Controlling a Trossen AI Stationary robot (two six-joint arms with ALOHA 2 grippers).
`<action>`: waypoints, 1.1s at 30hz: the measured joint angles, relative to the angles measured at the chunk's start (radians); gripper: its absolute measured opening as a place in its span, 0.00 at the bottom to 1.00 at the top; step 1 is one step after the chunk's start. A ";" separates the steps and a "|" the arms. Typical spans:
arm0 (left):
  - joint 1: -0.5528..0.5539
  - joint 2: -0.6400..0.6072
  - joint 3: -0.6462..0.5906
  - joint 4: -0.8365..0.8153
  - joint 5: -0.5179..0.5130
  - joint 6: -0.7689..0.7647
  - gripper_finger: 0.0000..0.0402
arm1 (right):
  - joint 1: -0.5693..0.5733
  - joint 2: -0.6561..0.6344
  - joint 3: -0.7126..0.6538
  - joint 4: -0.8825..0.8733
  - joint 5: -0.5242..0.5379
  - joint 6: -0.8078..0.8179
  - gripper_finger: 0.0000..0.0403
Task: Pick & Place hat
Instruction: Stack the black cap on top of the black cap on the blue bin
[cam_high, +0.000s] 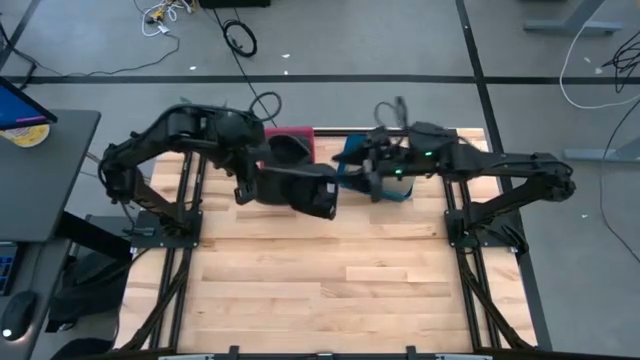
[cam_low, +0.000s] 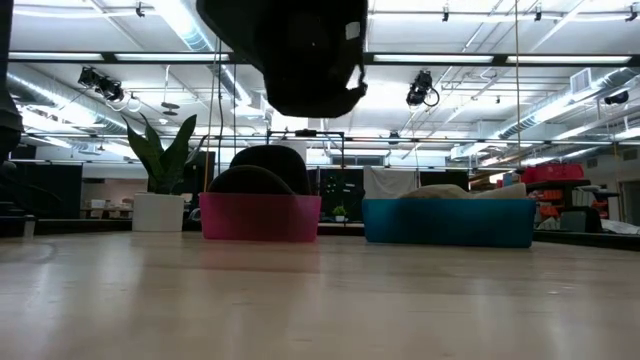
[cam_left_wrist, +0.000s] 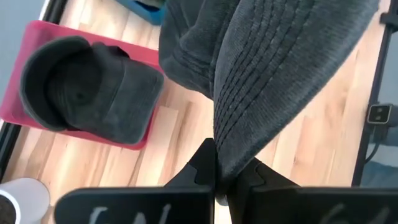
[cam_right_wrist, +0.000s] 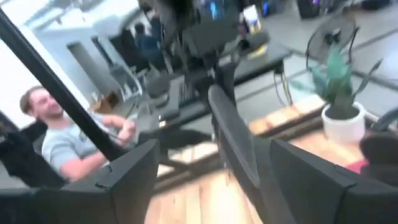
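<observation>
A dark grey cap (cam_high: 303, 190) hangs high above the table's far middle, with my left gripper (cam_left_wrist: 216, 177) shut on it. In the low view the cap (cam_low: 300, 50) shows at the top. A second dark cap (cam_left_wrist: 81, 87) lies in the pink bin (cam_high: 297, 132) at the far edge. My right gripper (cam_high: 360, 172) stands open and level above the blue bin (cam_low: 448, 222), which holds a pale hat (cam_low: 450, 190). In the right wrist view, a dark thin edge (cam_right_wrist: 233, 143), likely the cap's, shows between the fingers; whether it touches them I cannot tell. My left gripper pinches the cap's stitched brim (cam_left_wrist: 249, 124) at its edge between its two fingers (cam_left_wrist: 199, 168). The fingers slant steeply down from the table's left side. The cap hangs lifted clear, crown away from the gripper.
A white pot with a green plant (cam_low: 160, 195) stands left of the pink bin. A person (cam_right_wrist: 62, 137) sits beyond the table in the right wrist view. The near half of the wooden table (cam_high: 320, 290) is bare.
</observation>
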 joint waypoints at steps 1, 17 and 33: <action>0.000 0.004 -0.003 0.000 0.000 0.006 0.03 | 0.000 0.018 0.000 -0.002 -0.011 0.000 0.76; -0.007 0.013 -0.007 -0.004 -0.004 0.010 0.03 | 0.024 0.185 0.000 0.057 0.038 -0.072 0.62; -0.024 0.013 -0.007 0.003 0.003 0.015 0.05 | 0.022 0.188 0.000 0.031 0.055 -0.066 0.04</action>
